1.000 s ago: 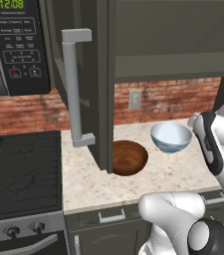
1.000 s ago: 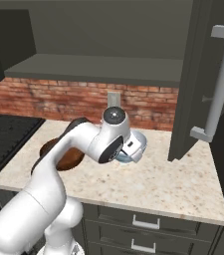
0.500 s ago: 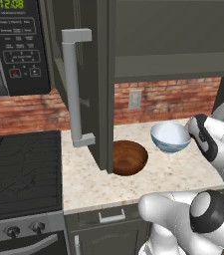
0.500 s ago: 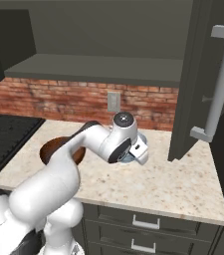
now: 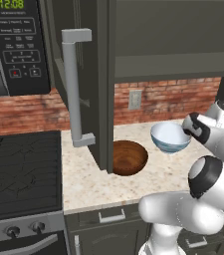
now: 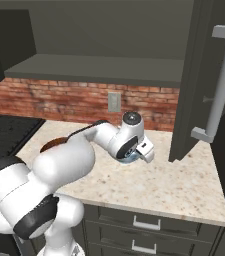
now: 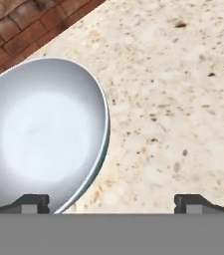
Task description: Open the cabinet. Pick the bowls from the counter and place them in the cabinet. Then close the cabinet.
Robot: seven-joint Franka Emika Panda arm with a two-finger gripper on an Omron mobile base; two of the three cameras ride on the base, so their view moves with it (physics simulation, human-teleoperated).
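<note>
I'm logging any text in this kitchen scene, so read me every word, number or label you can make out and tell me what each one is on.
"12:08": green digits on the microwave display, top cut off by the frame edge.
Microwave keypad: small white button labels, too blurred to read.
Nothing readable on the cabinet, white bowl, brown bowl or counter.

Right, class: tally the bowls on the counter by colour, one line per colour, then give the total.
Brown wooden bowl: 1
White bowl with pale blue outside: 1
Total bowls on the counter: 2
</note>
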